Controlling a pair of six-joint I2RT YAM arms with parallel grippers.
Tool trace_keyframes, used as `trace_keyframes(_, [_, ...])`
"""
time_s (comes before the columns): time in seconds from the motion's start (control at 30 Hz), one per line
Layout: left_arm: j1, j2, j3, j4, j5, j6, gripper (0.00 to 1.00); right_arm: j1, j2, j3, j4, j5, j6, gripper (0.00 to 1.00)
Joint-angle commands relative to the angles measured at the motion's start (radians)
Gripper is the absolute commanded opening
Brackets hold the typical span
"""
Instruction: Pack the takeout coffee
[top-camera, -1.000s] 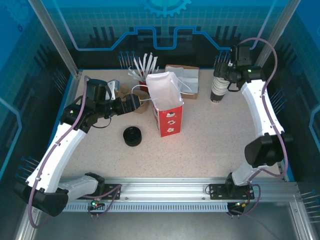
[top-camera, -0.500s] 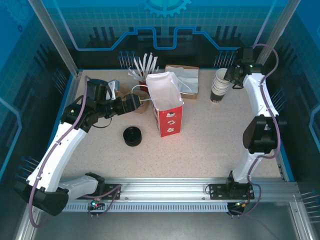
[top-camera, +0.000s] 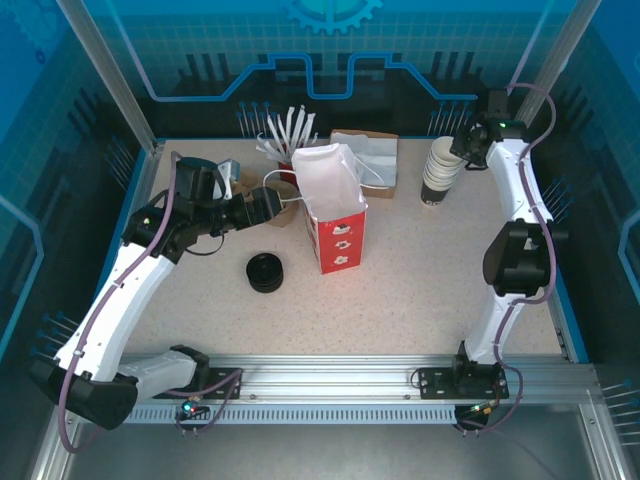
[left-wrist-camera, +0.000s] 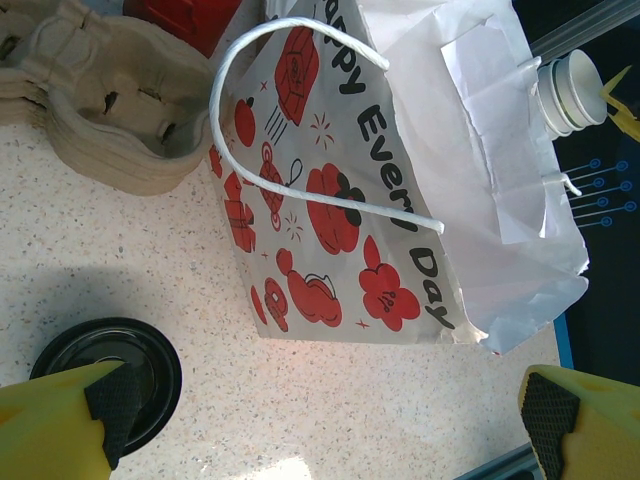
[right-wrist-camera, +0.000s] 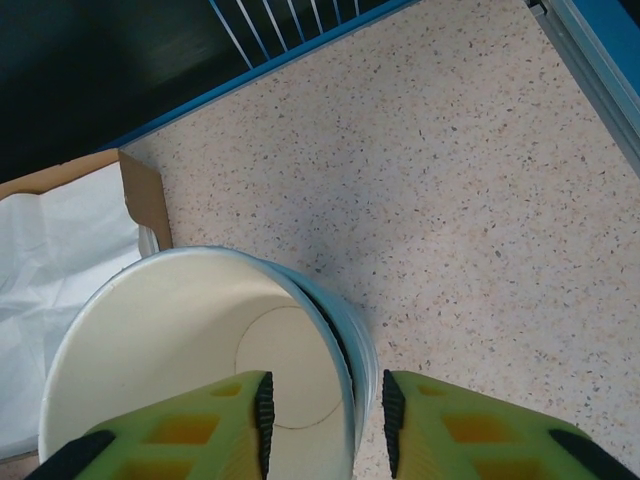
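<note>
The right hand (right-wrist-camera: 325, 400) has just narrowed around the rim of the top cup (right-wrist-camera: 170, 330): one finger hangs inside the white bowl, the other outside the wall. A sliver of gap shows on the inner side, so the hand looks half-closed and not yet pinching. That cup, nested on the stack of cups (top-camera: 437, 175) at the far right corner of the worktop (top-camera: 420, 270), is judged to be the one meant for the takeout coffee. It has not been lifted free, so the packing has barely begun.

Against the frame a second ago, the right arm has come down: its elbow sits farther from the near edge, and its wrist has dropped toward the cups. The white rims, then covered by the wrist, now show in the overhead view. The left hand (left-wrist-camera: 325, 405) is unchanged, spread wide and empty, high beside the red-and-white paper bag (left-wrist-camera: 330, 190). The lid stack (top-camera: 265, 272) and the bag have not shifted
</note>
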Motion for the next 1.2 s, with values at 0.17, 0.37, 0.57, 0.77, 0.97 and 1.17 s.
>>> trace_keyframes(0.17, [-0.01,0.007,-0.005,-0.01,0.0,-0.011,0.99,-0.014,0.046,0.068,-0.042,-0.015,-0.009,0.33])
trace_keyframes(0.37, [-0.01,0.01,-0.002,-0.012,-0.003,-0.008,0.99,-0.014,0.057,0.079,-0.047,-0.012,-0.014,0.26])
trace_keyframes(0.57, [-0.01,0.013,-0.007,-0.015,-0.003,-0.009,0.99,-0.014,0.056,0.08,-0.052,-0.012,-0.018,0.18])
trace_keyframes(0.77, [-0.01,0.012,-0.007,-0.02,-0.003,-0.011,0.99,-0.014,0.035,0.077,-0.058,-0.016,-0.021,0.07])
trace_keyframes(0.97, [-0.009,0.001,-0.004,-0.029,-0.003,-0.011,0.99,-0.009,-0.023,0.077,-0.064,-0.023,-0.02,0.01])
trace_keyframes(1.17, [-0.01,-0.02,0.011,-0.045,0.002,-0.015,0.99,-0.001,-0.106,0.078,-0.085,-0.034,-0.021,0.0])
